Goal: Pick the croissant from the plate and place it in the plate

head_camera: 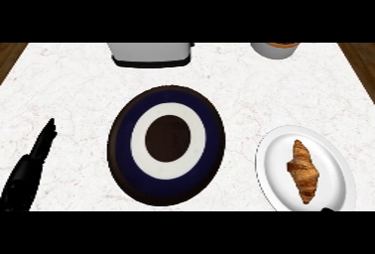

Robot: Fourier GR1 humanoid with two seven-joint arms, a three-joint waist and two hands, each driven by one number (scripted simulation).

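Lying untouched on the white plate (273,163) at right, croissant (304,170) not yet picked; left hand (29,168) straight-fingered, empty; right hand's state untellable; reach, then carry to dark ringed plate (121,149).

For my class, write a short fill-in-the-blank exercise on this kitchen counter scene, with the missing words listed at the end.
1. The golden-brown croissant lies on the plain ______ round plate.
2. The large round plate with dark blue and white rings has nothing on it and sits to the ______ of the plate with the croissant.
3. The robot's black left hand shows at the view's left edge with its fingers ______.

Missing words: white; left; straight
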